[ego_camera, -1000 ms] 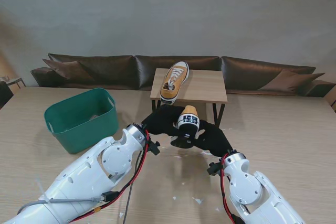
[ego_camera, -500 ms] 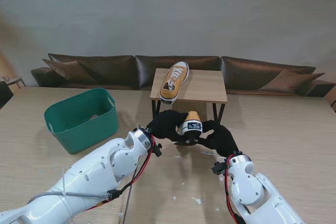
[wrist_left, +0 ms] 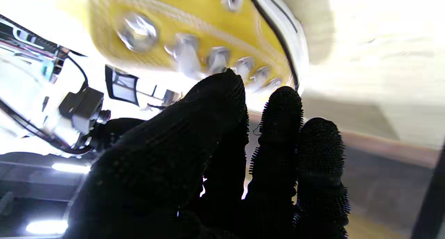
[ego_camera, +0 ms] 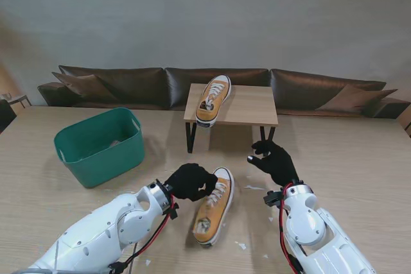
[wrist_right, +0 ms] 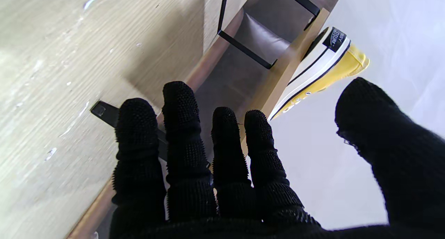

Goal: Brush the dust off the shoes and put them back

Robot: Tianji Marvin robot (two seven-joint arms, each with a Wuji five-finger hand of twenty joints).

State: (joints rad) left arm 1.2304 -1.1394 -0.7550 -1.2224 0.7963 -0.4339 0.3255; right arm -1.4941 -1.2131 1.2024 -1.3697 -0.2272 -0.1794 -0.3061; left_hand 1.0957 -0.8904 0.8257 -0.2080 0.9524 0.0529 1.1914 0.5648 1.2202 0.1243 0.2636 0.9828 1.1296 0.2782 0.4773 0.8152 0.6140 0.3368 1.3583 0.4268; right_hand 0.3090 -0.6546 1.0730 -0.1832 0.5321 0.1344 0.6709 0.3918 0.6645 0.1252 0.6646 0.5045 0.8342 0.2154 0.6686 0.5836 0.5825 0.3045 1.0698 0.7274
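— Hands first: how are they posed?

— Right hand point(ego_camera: 275, 160), in a black nubbed glove, is raised off the table with the fingers point(wrist_right: 184, 128) spread and the thumb well apart from them; it holds nothing. It sits to the right of the small wooden stand point(ego_camera: 250, 107) and nearer to the robot than it.

— And the left?

— Left hand point(ego_camera: 189, 181) has its gloved fingers curled beside the yellow sneaker on the table point(ego_camera: 214, 206), at the shoe's left flank near the laces. The left wrist view shows the fingertips point(wrist_left: 222, 93) right against the eyelet row, but the picture is blurred and overexposed, so whether the hand grips the shoe or only touches it cannot be told.

— What are the shoes like?

— Both are low canvas sneakers, mustard yellow, with white rubber soles edged by a dark stripe, white laces and metal eyelets. The one on the table lies with its toe farther from the robot. The second sneaker point(ego_camera: 213, 99) rests on the stand's flat plank top, which is carried on thin black metal legs.

— Anything else around?

— Green plastic bin point(ego_camera: 101, 145) with a rolled rim stands well to the left on the pale wood-grain table point(ego_camera: 359, 158), which carries small white flecks.
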